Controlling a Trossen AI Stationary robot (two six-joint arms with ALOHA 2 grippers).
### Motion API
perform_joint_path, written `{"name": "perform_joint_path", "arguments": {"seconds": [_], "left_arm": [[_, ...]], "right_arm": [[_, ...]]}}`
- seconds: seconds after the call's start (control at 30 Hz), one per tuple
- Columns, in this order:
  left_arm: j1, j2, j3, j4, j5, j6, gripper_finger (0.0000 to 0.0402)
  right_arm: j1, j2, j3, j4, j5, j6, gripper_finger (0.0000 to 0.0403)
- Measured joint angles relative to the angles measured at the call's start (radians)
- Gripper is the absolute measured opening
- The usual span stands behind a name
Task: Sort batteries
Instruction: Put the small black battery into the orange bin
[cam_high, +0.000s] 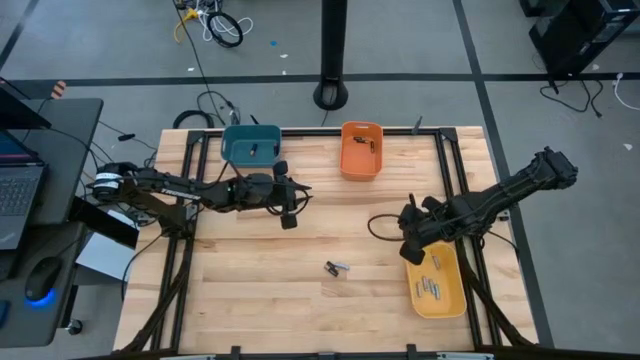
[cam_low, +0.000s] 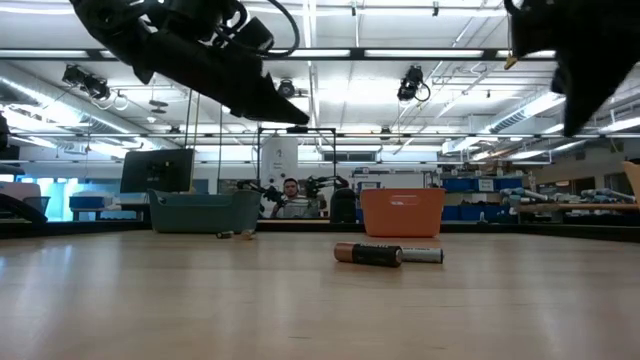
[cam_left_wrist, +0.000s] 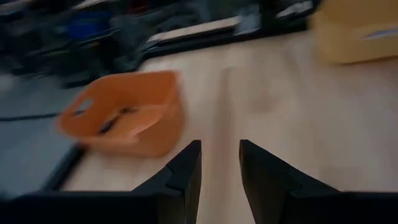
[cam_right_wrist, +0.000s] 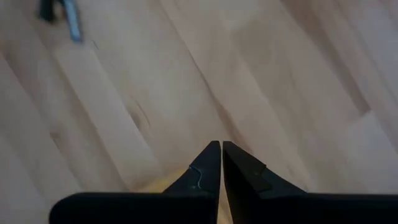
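Observation:
Two batteries (cam_high: 336, 268) lie side by side on the wooden table near its middle; the low view shows one dark with a copper end (cam_low: 368, 254) and one silvery (cam_low: 422, 255). My left gripper (cam_high: 290, 205) hovers open above the table, below the teal bin (cam_high: 250, 146), with nothing between its fingers (cam_left_wrist: 221, 149). My right gripper (cam_high: 412, 252) points down at the far left corner of the yellow bin (cam_high: 437, 283). Its fingertips (cam_right_wrist: 221, 146) are shut with nothing between them, and the two batteries (cam_right_wrist: 65, 15) lie well off from them.
The orange bin (cam_high: 361, 150) stands at the far edge with dark batteries inside, and the left wrist view shows it as well (cam_left_wrist: 124, 112). The yellow bin holds several batteries (cam_high: 432, 288). A small battery (cam_low: 235, 235) lies on the table by the teal bin. Bare wood surrounds the two batteries.

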Motion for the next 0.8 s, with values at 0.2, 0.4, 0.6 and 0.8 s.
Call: {"name": "perform_joint_path", "arguments": {"seconds": [0.2, 0.4, 0.6, 0.8], "left_arm": [[-0.001, 0.035, 0.000, 0.068, 0.170, -0.006, 0.0079], [-0.001, 0.037, -0.032, 0.091, 0.222, 0.008, 0.0031], [-0.001, 0.037, -0.197, 0.434, 0.334, -0.026, 0.0007], [-0.003, 0.034, -0.322, 0.608, 0.333, -0.123, 0.0009]], "right_arm": [[-0.079, 0.002, -0.031, 0.315, 0.019, -0.199, 0.0025], [-0.145, 0.002, -0.109, 0.605, -0.037, -0.340, 0.0014], [-0.159, 0.064, -0.143, 0.758, -0.038, -0.377, 0.0023], [-0.159, 0.209, -0.142, 0.963, -0.083, -0.422, 0.0019]]}}
